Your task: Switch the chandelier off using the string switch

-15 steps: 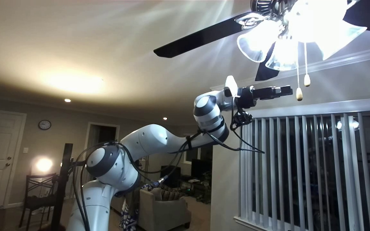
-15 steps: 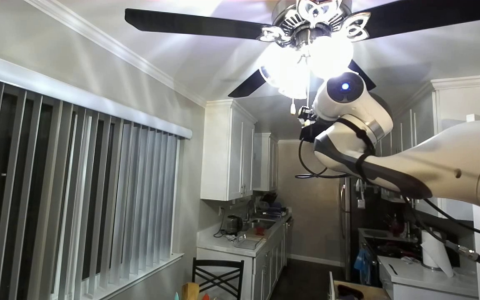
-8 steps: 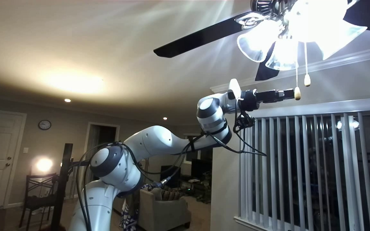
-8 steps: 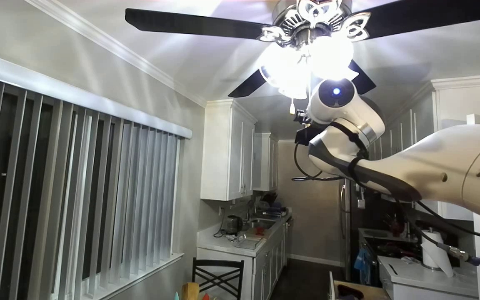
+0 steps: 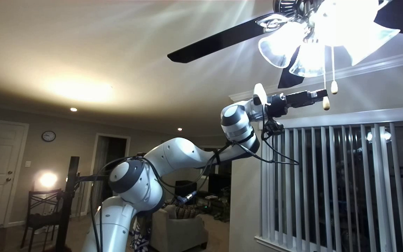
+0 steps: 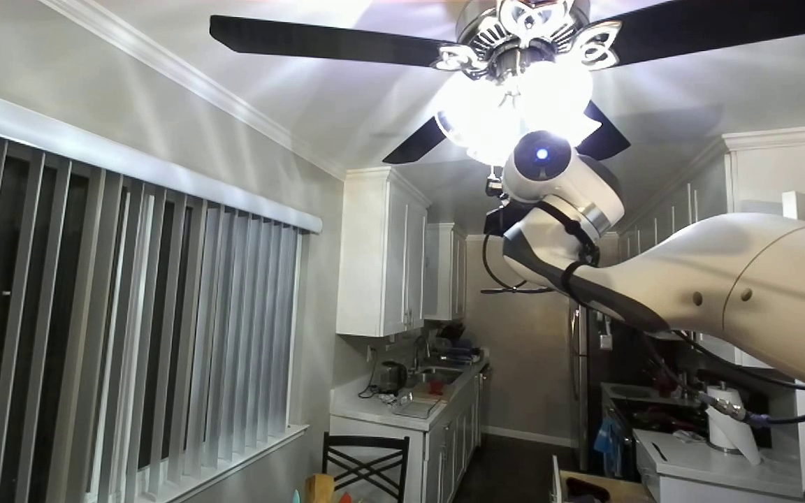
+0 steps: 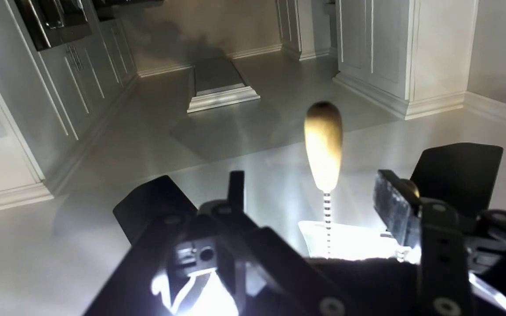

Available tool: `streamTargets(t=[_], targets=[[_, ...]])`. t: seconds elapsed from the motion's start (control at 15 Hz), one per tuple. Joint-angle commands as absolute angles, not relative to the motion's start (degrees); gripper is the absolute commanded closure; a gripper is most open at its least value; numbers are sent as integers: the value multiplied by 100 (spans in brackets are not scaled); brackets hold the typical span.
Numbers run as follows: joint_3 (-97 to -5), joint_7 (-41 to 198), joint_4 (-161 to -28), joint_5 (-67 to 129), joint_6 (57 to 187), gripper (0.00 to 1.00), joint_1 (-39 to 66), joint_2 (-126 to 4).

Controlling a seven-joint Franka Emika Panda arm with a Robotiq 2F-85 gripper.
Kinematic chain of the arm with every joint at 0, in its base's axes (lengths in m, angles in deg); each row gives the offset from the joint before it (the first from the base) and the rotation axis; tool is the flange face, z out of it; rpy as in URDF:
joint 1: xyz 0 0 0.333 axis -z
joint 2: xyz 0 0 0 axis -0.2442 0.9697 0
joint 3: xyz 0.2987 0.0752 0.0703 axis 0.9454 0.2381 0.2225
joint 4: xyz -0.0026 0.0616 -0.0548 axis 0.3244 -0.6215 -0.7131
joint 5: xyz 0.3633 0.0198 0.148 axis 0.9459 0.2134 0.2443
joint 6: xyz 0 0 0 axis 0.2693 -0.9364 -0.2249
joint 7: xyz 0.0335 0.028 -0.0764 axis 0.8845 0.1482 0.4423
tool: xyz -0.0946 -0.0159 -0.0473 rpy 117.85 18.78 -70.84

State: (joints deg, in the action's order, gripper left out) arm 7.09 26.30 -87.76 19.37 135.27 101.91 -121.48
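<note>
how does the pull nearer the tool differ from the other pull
In an exterior view, the nearer pull hangs lower than the other pull. The nearer pull shows just under the tip of the tool; the other pull shows past it. Both are pale and drop-shaped.

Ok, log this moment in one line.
gripper: open | one pull chain: between jaws in wrist view, not gripped | wooden knob: on chain's end | chandelier lights: on

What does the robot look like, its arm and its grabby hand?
The arm is white and rounded, with dark grey bands at its joints. Black cables loop off it, and black straps wrap around it. One round, dark cap has a bright blue light. The gripper is black and two-fingered, with some silvery parts.
</note>
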Motion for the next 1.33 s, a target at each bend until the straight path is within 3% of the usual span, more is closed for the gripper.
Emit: streamTargets(t=[0.0, 0.33, 0.47, 1.27], targets=[[884, 2903, -8450, 2013, 13354, 55, 10389, -11944], [1011, 3044, -8321, 2056, 13095, 87, 10460, -11863], [999, 3042, -8321, 2055, 13047, 95, 10438, -11845], [946, 4010, -8594, 1969, 12637, 94, 10140, -11770]])
